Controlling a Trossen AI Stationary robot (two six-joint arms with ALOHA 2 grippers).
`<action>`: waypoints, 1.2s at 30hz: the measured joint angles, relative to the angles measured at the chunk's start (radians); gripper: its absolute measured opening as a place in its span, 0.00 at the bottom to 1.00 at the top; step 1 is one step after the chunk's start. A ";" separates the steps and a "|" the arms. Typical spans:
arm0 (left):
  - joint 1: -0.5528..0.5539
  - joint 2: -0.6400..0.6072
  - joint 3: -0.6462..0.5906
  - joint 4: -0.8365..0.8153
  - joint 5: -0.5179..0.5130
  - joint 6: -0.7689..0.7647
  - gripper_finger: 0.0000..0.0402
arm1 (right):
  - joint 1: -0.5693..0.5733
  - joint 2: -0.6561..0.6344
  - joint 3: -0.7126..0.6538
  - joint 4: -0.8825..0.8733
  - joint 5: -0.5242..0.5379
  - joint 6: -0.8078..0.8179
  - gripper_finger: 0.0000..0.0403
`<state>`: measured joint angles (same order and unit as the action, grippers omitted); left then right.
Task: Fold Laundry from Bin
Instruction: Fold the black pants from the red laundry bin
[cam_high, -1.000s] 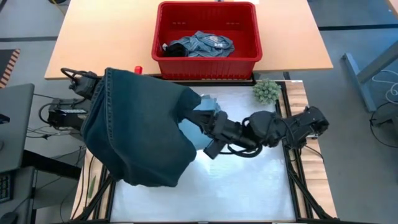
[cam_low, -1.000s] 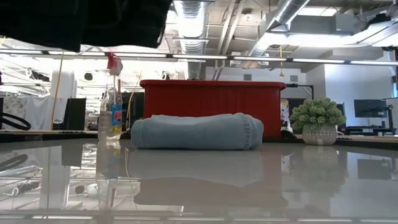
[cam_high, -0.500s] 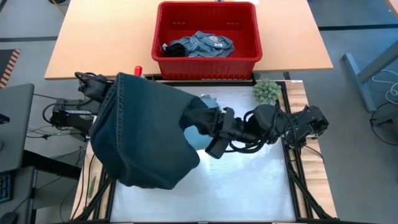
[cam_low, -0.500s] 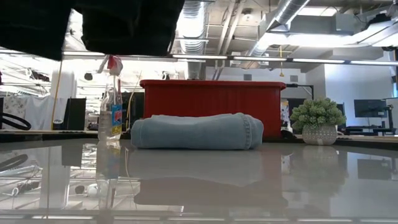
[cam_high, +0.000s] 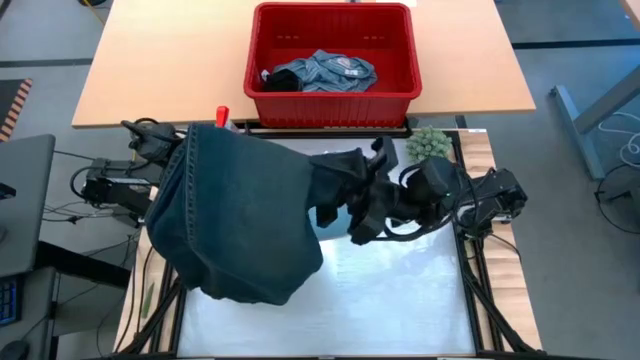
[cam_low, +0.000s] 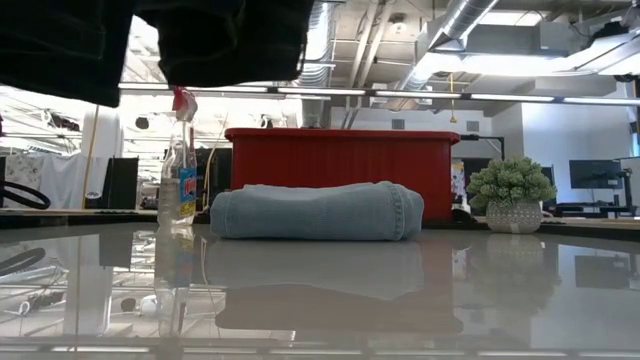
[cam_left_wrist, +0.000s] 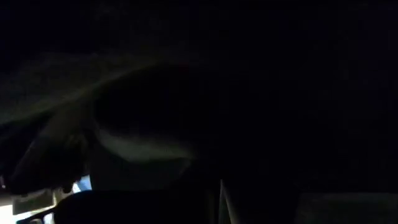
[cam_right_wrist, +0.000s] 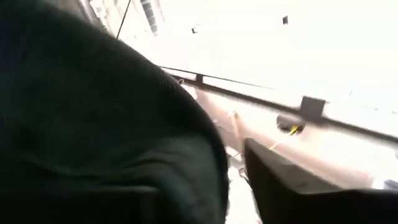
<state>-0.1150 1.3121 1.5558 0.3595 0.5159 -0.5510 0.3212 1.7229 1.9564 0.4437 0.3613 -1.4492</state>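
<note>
A dark navy garment (cam_high: 240, 210) of the laundry hangs in the air between my two arms; its lower edge (cam_low: 150, 40) shows along the top of the low view. My left gripper (cam_high: 183, 150) is hidden under its left end, by a stitched edge. My right gripper (cam_high: 350, 185) is closing on bunched cloth at its right end. A folded light blue garment (cam_low: 315, 210) lies flat on the table before the red bin (cam_high: 330, 105). A grey-blue denim garment (cam_high: 320, 72) lies in the bin. My left gripper is shut on the dark garment's left end, near the stitched edge (cam_high: 192, 140). The cloth drapes over it and hides the place of contact. The garment hangs below it, clear of the table. My right gripper has bunched cloth (cam_right_wrist: 155, 155) at the garment's right end, coming from the table's right and slanting upward. The cloth covers one finger; the other finger (cam_right_wrist: 292, 186) shows beside it. This end is lifted clear of the table.
A clear spray bottle with a red top (cam_low: 178, 175) stands at the table's far left. A small fuzzy green ball in a pot (cam_high: 428, 145) sits at the far right. The white table top (cam_high: 400, 290) lies bare in front of the arms.
My right gripper has risen and rolled, and the garment's right end has been drawn up and toward the far right with it, bunching over the gripper. My left gripper has shifted a little toward the right with the garment's left end. The garment stays clear of the table.
</note>
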 joint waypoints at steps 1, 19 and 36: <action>0.000 0.000 0.000 -0.002 0.000 0.005 0.00 | 0.000 0.000 0.000 0.000 0.013 0.039 0.33; 0.000 -0.104 0.000 -0.613 -0.218 0.288 0.40 | 0.064 -0.242 0.035 -0.659 0.148 0.589 0.07; 0.022 -0.099 0.003 -0.814 -0.313 0.285 0.48 | 0.065 -0.547 0.045 -1.014 0.063 1.011 0.07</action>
<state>-0.0928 1.2127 1.5587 -0.4546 0.2027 -0.2659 0.3861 1.1763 2.0010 -0.5706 0.4242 -0.4382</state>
